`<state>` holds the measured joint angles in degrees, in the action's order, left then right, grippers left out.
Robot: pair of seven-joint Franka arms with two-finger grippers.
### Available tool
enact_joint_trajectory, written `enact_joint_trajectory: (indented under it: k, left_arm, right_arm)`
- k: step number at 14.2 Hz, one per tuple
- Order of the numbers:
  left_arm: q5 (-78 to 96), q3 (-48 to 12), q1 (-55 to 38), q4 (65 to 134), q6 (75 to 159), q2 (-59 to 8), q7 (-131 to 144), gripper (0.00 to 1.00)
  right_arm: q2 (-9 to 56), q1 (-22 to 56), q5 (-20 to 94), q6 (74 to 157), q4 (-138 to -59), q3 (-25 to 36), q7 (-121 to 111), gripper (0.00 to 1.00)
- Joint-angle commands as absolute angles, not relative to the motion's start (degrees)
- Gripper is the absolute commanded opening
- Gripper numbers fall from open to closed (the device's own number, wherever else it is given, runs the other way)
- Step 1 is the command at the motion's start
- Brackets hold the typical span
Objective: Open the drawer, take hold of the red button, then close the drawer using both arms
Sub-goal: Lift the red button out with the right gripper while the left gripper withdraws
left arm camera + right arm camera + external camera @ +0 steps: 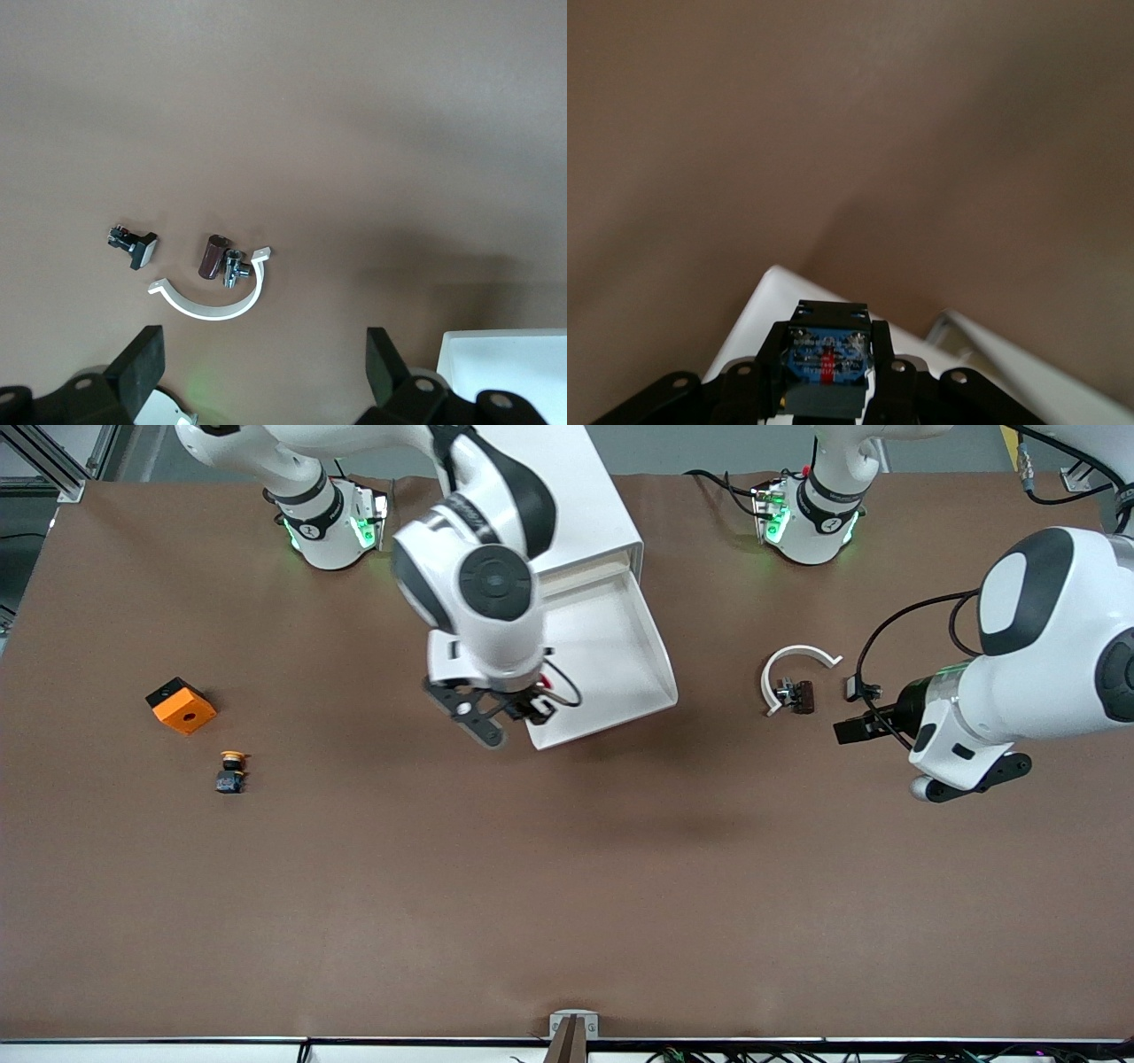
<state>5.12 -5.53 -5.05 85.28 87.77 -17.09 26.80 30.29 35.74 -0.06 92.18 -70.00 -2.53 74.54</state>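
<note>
My right gripper (524,707) hangs over the front corner of the open white drawer (651,657), toward the right arm's end. It is shut on the button (827,365), whose black blocky base with a blue label shows between the fingers in the right wrist view (828,376). The cap faces away there; a bit of red shows by the gripper in the front view (542,685). My left gripper (853,708) is open and empty, high over the table beside a white half-ring clamp (795,658). In the left wrist view (261,370) nothing sits between its fingers.
The white cabinet (585,496) stands at the back. A brown and metal fitting (219,259) lies inside the clamp (213,307), a small black clip (137,246) beside it. Toward the right arm's end lie an orange cube (181,706) and an orange-yellow-capped button (232,771).
</note>
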Motion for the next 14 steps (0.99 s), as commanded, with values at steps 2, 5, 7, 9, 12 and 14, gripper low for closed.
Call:
enact_joint_trajectory:
  k: [2, 5, 7, 9, 12, 14]
  left_arm:
    - [4.0, -7.5, -5.2, 89.8, 90.8, -14.3, 25.7, 1.00]
    - [4.0, -9.7, -5.2, 91.9, 94.1, -14.5, 25.8, 1.00]
    - [4.0, -11.2, -5.2, 93.9, 96.9, -14.4, 25.8, 1.00]
    - [4.0, -12.3, -5.3, 95.4, 99.8, -14.5, 25.7, 1.00]
    - [3.8, -14.8, -5.6, 96.9, 104.7, -15.2, 25.6, 1.00]
    - [3.8, -15.0, -7.0, 96.9, 106.9, -16.3, 25.7, 1.00]
  right_arm:
    - [25.2, 28.5, 0.4, 88.6, -73.6, -3.3, 55.0, 0.21]
    - [23.8, 21.8, 0.4, 89.8, -77.6, -3.2, 39.8, 0.22]
    - [22.9, 16.7, 0.4, 93.9, -81.8, -3.2, 28.4, 0.23]
    - [21.5, 12.2, 0.3, 101.4, -88.6, -3.1, 17.8, 0.23]
    - [19.8, 8.3, -0.2, 117.2, -101.5, -3.0, 9.6, 0.24]
    - [19.8, 5.9, -0.5, 128.6, -108.9, -3.0, 5.7, 0.24]
